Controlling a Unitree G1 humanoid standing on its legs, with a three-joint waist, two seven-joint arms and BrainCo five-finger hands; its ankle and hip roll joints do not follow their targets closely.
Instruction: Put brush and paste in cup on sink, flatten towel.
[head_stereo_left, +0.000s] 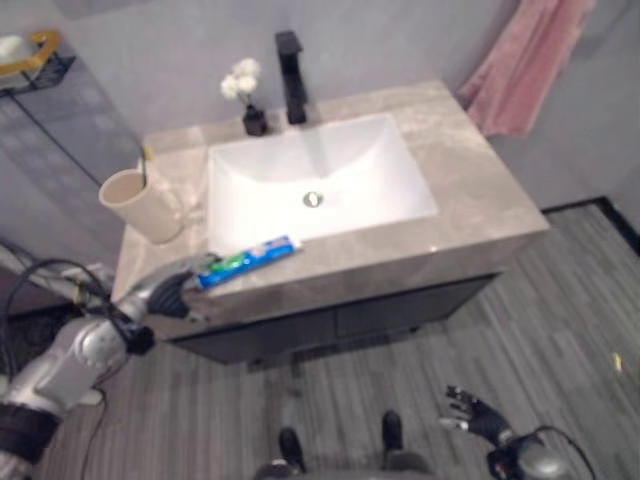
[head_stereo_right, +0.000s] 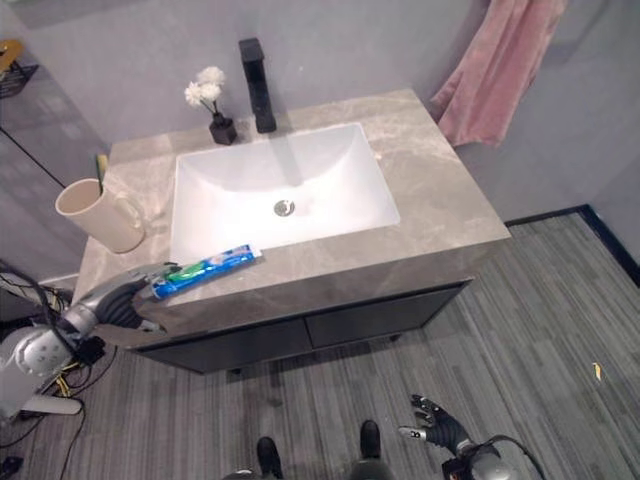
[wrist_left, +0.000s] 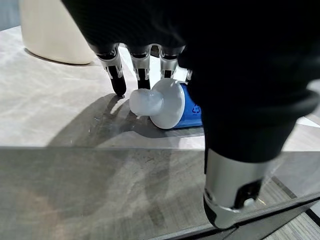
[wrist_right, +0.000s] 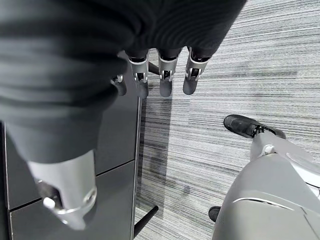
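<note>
A blue and green toothpaste tube (head_stereo_left: 250, 258) lies on the front strip of the marble sink counter (head_stereo_left: 480, 200), white cap (wrist_left: 155, 102) pointing left. My left hand (head_stereo_left: 175, 290) is at the cap end, open. Its fingers (wrist_left: 142, 67) are on the far side of the cap, and the thumb stays apart on the near side. A cream cup (head_stereo_left: 140, 205) stands at the counter's left end with a thin yellow-green stick rising from it. A pink towel (head_stereo_left: 525, 65) hangs bunched on the wall at the right. My right hand (head_stereo_left: 470, 412) hangs low over the floor, open.
A white basin (head_stereo_left: 350, 170) fills the counter's middle, with a black faucet (head_stereo_left: 290, 75) and a small vase of white flowers (head_stereo_left: 245, 95) behind it. Dark cabinet doors (wrist_right: 120, 150) sit under the counter. A wire shelf (head_stereo_left: 30, 60) hangs at the far left.
</note>
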